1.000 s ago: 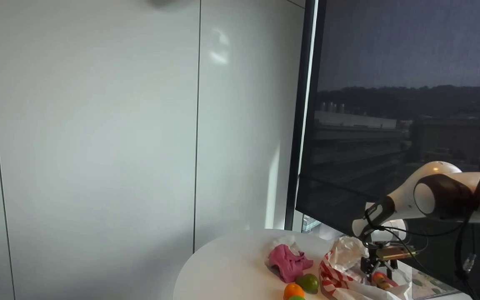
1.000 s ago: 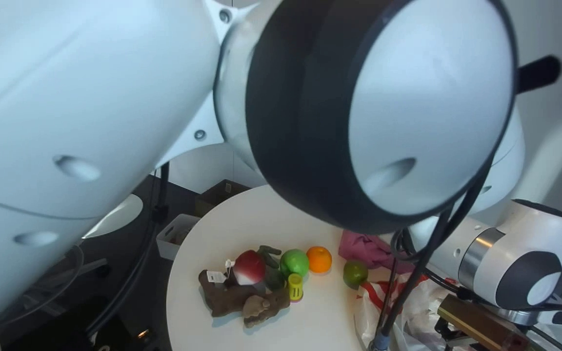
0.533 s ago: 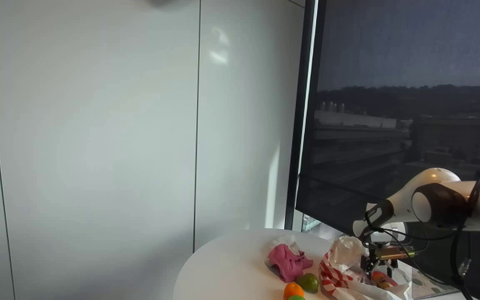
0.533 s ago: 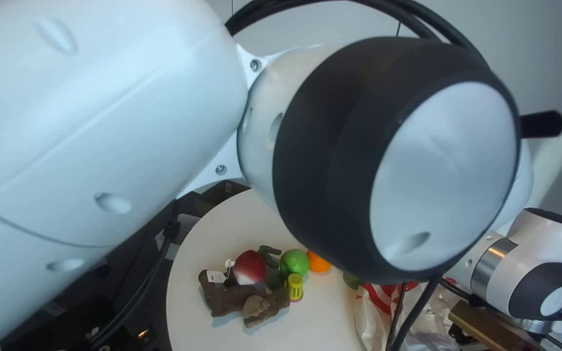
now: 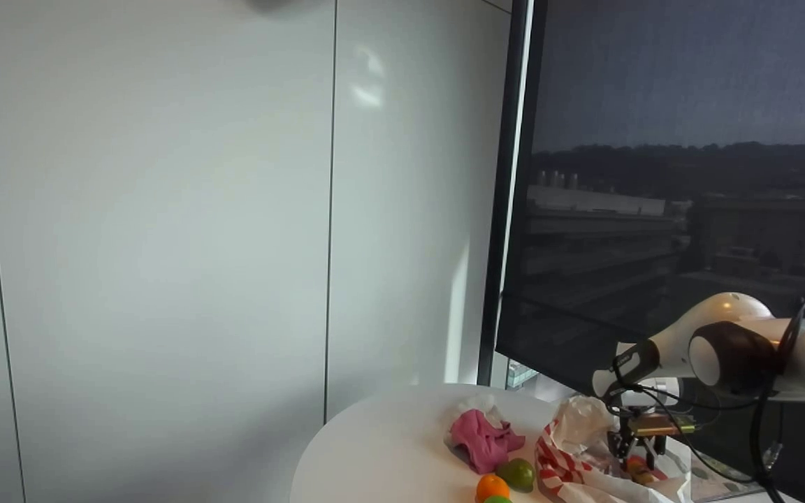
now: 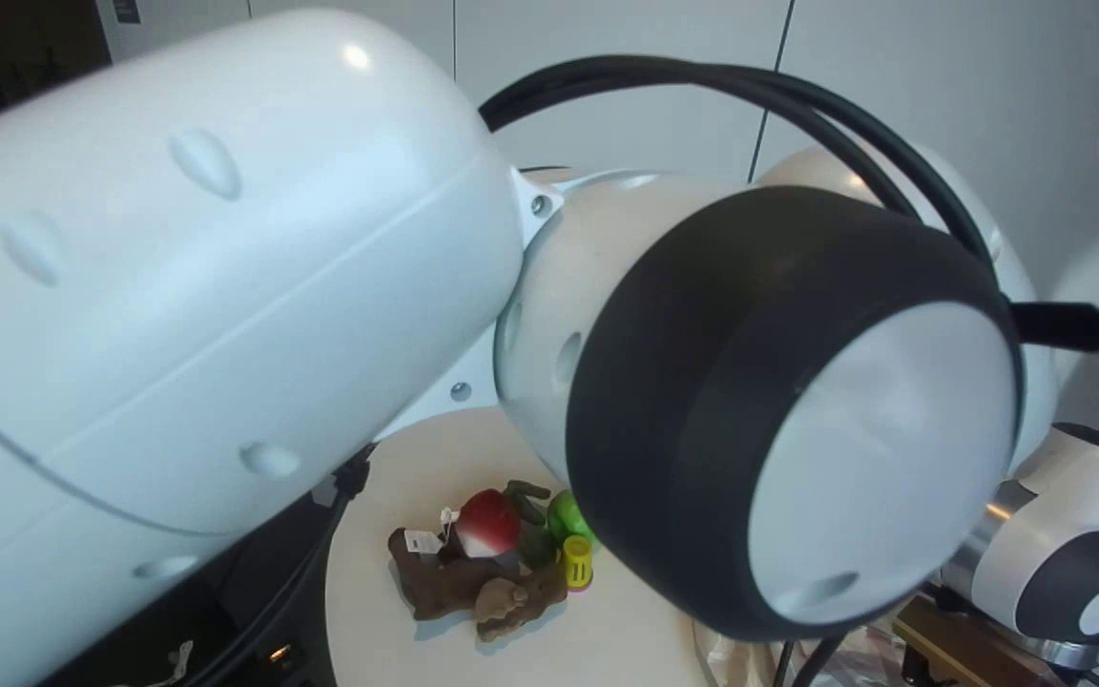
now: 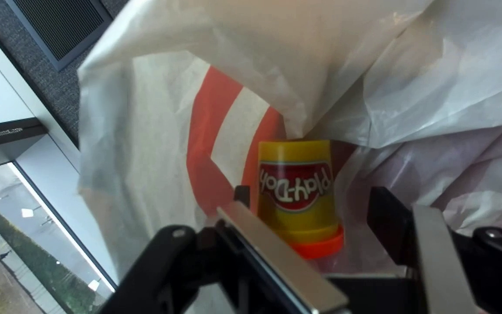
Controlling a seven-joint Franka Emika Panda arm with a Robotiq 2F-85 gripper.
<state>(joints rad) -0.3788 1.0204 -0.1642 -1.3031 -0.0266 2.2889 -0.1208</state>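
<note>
While a crumpled bag (image 7: 312, 78) near pink cloth (image 5: 483, 441) crowds the tub (image 7: 296, 192), the end effector (image 7: 311, 198) gapes

Both exterior views share the round white table (image 5: 374, 454): from afar toward its far edge, and closely past the white-and-black robot arm (image 6: 721, 410); the wrist view peers into the red-striped white bag (image 7: 320, 87).

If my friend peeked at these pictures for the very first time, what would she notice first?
Probably the huge white-and-black robot arm, which stretches across much of an exterior view. Next might come the yellow Play-Doh tub, lying inside the red-striped white bag and framed by the open hand in the wrist view. Then maybe the crumpled pink cloth, bright against the round white table.
</note>
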